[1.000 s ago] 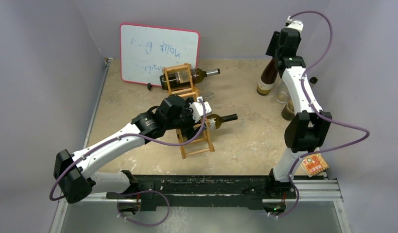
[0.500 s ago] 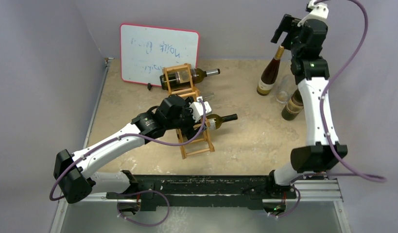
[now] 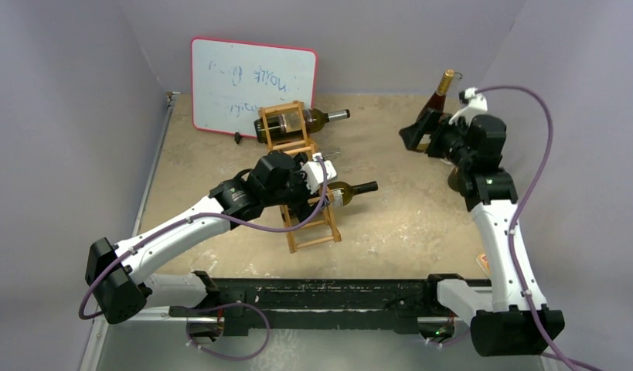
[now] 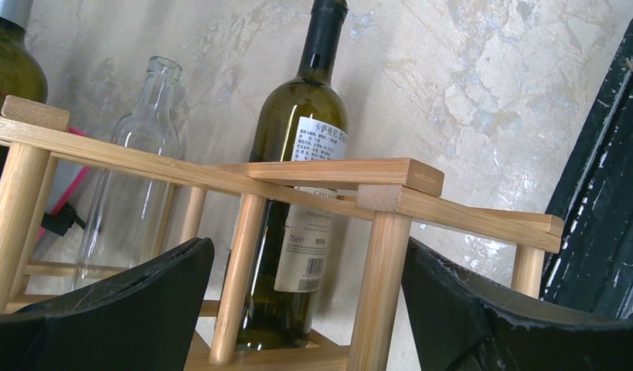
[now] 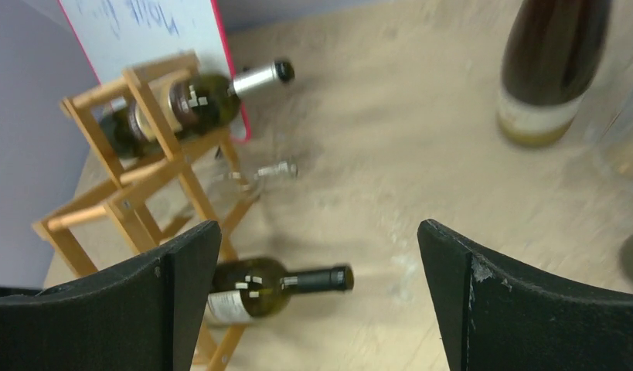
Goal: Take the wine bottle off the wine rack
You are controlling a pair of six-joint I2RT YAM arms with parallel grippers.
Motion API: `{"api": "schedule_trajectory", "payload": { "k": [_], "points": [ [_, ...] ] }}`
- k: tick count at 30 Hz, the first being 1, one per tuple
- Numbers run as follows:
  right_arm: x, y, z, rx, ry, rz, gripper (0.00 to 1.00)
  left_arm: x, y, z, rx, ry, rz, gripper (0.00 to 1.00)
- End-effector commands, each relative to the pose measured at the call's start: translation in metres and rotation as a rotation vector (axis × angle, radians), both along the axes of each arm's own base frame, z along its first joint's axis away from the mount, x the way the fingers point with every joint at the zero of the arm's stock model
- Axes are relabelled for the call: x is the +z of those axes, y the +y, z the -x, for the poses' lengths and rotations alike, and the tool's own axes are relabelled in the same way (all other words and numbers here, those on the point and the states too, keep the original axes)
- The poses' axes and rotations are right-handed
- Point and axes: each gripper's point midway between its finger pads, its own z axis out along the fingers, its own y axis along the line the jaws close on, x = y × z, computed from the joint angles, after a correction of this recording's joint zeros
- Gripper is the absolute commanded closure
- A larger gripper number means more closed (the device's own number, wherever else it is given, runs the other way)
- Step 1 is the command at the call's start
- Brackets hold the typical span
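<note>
"Wood first: where is the wine rack [image 4: 340,171]?"
"Lying on the table [image 3: 390,224] in front of the whiteboard [image 3: 251,81]. The green wine bottle [image 3: 348,191] with the black neck sits in its near opening, lying on its side."
"Left gripper [image 4: 309,255]?"
"Fingers [image 4: 127,309] spread wide, one either side of the rack's frame, clasping nothing."
"Right gripper [image 5: 319,232]?"
"Fingers apart, empty, above the table near a standing bottle [image 3: 440,93]."

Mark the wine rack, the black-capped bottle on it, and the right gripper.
wine rack [image 4: 336,171]: left wrist view, top wooden rail.
black-capped bottle [image 5: 259,284]: right wrist view, green body.
right gripper [image 5: 319,228]: right wrist view, midway between its open fingertips.
</note>
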Motion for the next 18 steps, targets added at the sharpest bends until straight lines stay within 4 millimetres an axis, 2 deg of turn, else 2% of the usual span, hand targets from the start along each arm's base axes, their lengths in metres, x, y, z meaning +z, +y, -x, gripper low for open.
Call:
{"api": "schedule_trajectory", "payload": {
  "k": [1, 6, 11, 15, 18],
  "points": [
    [-0.015, 0.025, 0.013, 0.095, -0.013, -0.138, 0.0, 0.008, 0.004, -0.008, 0.051, -0.034, 0.031, 0.11],
    [-0.06, 0.035, 0.011, 0.023, 0.115, -0.347, 0.0, 0.009, 0.005, -0.009, 0.061, -0.041, 0.039, 0.09],
    [-0.09, 0.07, 0.005, -0.008, 0.219, -0.51, 0.0, 0.008, 0.0, -0.009, 0.054, -0.029, 0.045, 0.1],
    [-0.132, 0.088, -0.002, -0.097, 0.375, -0.577, 0.0, 0.007, -0.001, -0.007, 0.055, -0.031, 0.046, 0.1],
    [-0.149, 0.087, -0.003, -0.176, 0.414, -0.618, 0.0, 0.007, -0.002, -0.006, 0.055, -0.038, 0.044, 0.1]
  ]
}}
